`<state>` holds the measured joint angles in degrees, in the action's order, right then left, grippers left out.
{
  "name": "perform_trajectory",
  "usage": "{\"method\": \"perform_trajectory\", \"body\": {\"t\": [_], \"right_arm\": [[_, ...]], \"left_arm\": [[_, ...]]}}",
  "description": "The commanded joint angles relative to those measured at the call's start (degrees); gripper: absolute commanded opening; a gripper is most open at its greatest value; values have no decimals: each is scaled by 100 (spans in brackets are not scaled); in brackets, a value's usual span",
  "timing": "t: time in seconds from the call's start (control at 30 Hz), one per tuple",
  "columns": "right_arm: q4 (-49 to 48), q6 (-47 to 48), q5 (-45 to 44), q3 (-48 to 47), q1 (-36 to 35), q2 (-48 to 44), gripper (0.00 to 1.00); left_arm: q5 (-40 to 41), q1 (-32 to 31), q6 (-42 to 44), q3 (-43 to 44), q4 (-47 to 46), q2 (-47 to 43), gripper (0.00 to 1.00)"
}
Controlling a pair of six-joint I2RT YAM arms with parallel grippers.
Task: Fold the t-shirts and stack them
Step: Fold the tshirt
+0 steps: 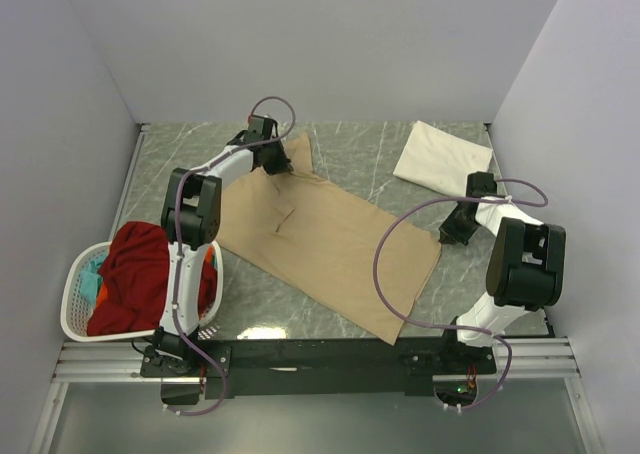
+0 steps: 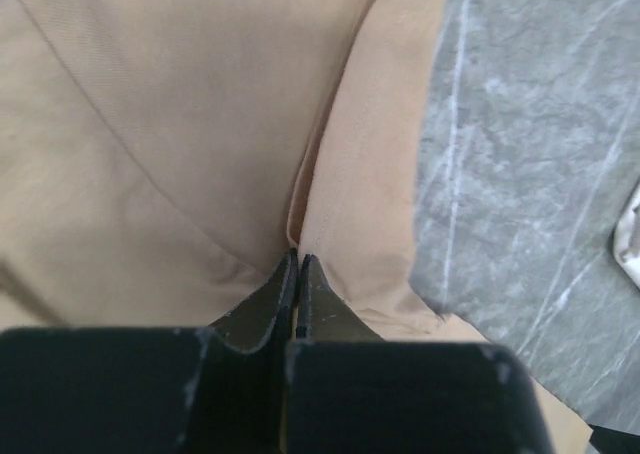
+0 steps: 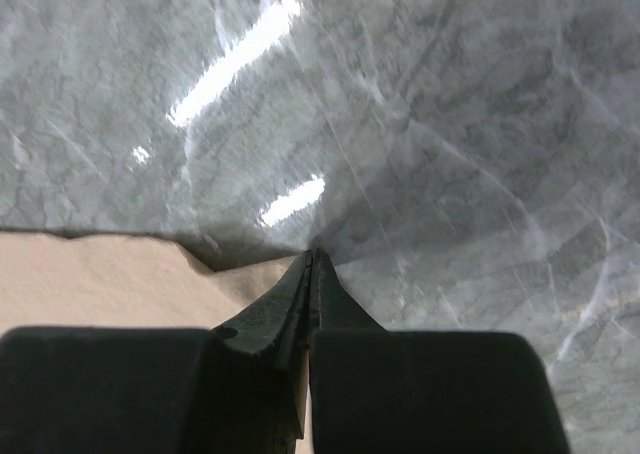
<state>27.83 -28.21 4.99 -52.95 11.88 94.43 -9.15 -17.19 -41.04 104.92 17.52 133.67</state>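
The tan shirt (image 1: 320, 239) lies spread slantwise across the table (image 1: 365, 159). The left end effector (image 2: 299, 259) is pinched tight on a fold at its far end. The right end effector (image 3: 311, 257) is closed at the shirt's far right corner, whether on cloth I cannot tell. A folded cream shirt (image 1: 440, 157) lies far right, apart.

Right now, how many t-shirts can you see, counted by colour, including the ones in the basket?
Tan t-shirt: 1, spread out flat
Cream-white t-shirt: 1, folded
Red t-shirt: 1, in the basket
Teal t-shirt: 1, in the basket, only partly showing
Orange t-shirt: 1, in the basket, only a sliver showing
Total: 5 visible; the pile may hide more.
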Motion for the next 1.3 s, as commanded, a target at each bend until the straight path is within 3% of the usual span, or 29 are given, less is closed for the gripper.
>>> {"method": "perform_trajectory", "body": {"t": [0.0, 0.37, 0.6, 1.27], "right_arm": [[187, 61, 19, 92, -1, -469, 0], [582, -62, -200, 338, -634, -1295, 0], [986, -281, -666, 496, -1468, -1787, 0], [1611, -1161, -754, 1603, -2163, -3291, 0]], "left_arm": [[246, -30, 236, -95, -152, -762, 0], [791, -39, 755, -710, -21, -1360, 0], [1257, -30, 1018, -1271, 164, -1852, 0], [2084, -30, 1564, -3074, 278, -3250, 0]]}}
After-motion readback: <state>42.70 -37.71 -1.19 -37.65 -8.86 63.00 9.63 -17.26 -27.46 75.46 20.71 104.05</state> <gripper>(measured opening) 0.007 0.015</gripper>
